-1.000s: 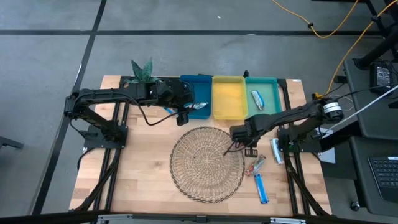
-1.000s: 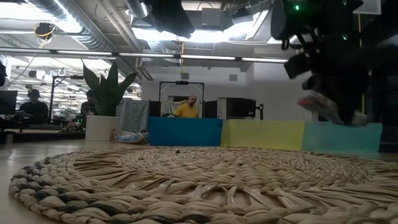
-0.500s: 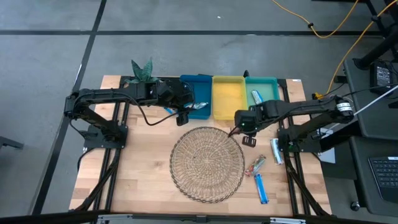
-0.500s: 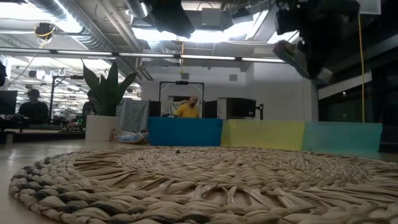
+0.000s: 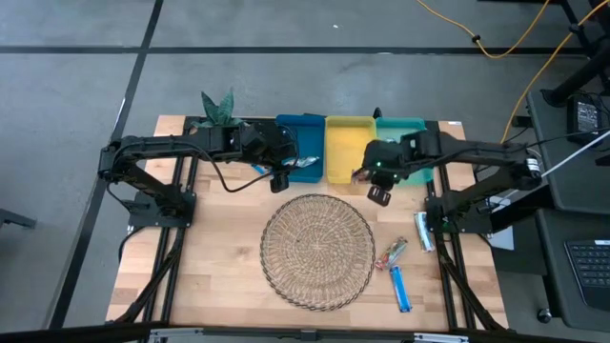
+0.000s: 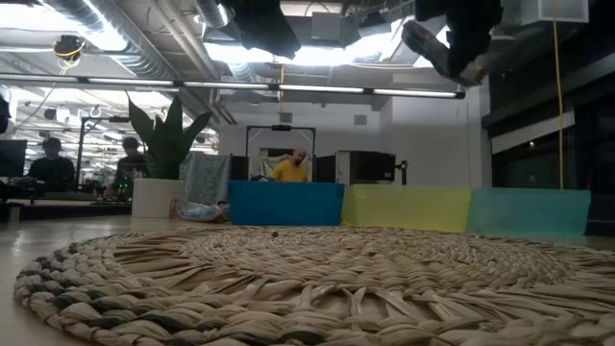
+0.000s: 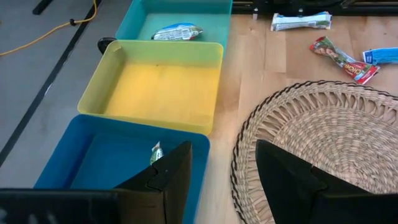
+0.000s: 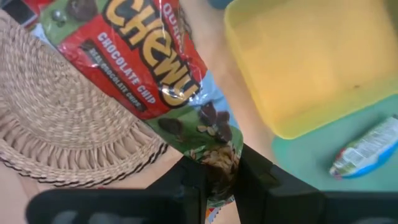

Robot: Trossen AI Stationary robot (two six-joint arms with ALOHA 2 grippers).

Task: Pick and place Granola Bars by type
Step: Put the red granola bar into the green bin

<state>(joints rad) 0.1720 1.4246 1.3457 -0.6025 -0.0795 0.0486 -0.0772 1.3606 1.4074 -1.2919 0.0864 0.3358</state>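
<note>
Right wrist view shows the nearest thing: the right gripper (image 8: 214, 177) has its two dark fingers pressed together on the end of a red-green granola bar (image 8: 149, 56), whose wrapper reads "chewy" and "chocolate chip". The bar hangs from the fingers over the edge of the wicker mat (image 8: 68, 137), and just beyond it is the yellow tray (image 8: 311, 68). Past that tray, on the floor of the teal tray (image 8: 298, 162), lies a silver-blue bar (image 8: 367, 152).

From above, the right gripper (image 5: 374, 175) is at the near right corner of the yellow tray (image 5: 349, 149), between that tray and the mat (image 5: 317, 250). On the bare table (image 5: 219, 257) to the right of the mat, three other bars lie close together: a silver-white bar (image 5: 423, 231), a second red-green bar (image 5: 393, 252) and a blue bar (image 5: 401, 289).

The left gripper (image 5: 280, 179) waits at the near edge of the blue tray (image 5: 303, 143). Its own camera shows the left fingers (image 7: 174, 177) apart with nothing between them, and a small wrapped bar (image 7: 156, 152) lying in the blue tray (image 7: 106, 155) just ahead.

At table height, the held bar (image 6: 434, 50) shows high up, above the three trays that stand in a row behind the mat (image 6: 307, 284). Farther back in the room a potted plant (image 6: 165, 159) stands at the table's far corner, and people sit at desks.
</note>
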